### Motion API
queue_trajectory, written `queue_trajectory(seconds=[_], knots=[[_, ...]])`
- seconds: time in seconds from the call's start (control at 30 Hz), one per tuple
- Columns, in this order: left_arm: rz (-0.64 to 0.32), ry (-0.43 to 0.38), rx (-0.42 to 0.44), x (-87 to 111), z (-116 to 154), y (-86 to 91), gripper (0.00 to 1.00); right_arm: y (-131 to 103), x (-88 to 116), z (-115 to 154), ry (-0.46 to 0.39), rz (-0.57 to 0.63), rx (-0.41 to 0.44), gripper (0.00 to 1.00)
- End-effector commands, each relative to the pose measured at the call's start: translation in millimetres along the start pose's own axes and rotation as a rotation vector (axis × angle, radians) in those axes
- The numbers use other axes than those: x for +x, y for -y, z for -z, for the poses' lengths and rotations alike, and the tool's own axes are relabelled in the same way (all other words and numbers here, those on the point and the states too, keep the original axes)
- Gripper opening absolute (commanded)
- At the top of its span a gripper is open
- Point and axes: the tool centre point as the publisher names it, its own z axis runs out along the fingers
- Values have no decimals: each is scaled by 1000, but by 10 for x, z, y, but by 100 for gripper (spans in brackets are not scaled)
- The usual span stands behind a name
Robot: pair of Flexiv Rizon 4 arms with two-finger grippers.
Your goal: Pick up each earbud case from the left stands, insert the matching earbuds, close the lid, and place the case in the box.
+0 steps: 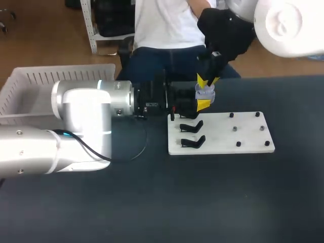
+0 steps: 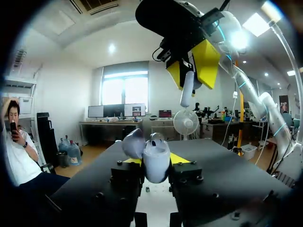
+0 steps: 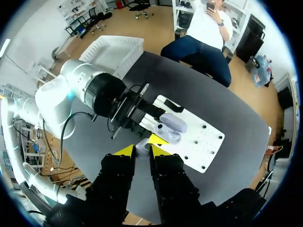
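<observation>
My left gripper [image 2: 157,161] is clamped on the open earbud case [image 2: 155,156], its lid [image 2: 134,143] tipped back. My right gripper [image 2: 193,66] pinches an earbud [image 2: 187,90] in a narrow grip, hanging just above the case and clear of it. Both hang over a corner of the white board [image 1: 248,134], near its black stands [image 1: 192,126]. The white basket [image 1: 30,86] sits well off to my left.

Earbud [image 2: 187,90] over case [image 2: 154,161]; box [image 1: 23,93] left of board [image 1: 248,135].
</observation>
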Motion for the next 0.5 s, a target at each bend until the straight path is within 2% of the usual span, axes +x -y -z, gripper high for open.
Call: queue_trajectory(seconds=[0.03,0.23,0.5], knots=[[-4,6,-6,14,-2,10,0,-4,30,2,7,-2,3,0],[-4,6,-6,14,-2,10,0,-4,30,2,7,-2,3,0],[-4,6,-6,14,-2,10,0,25,-6,-80,-4,83,8,0]])
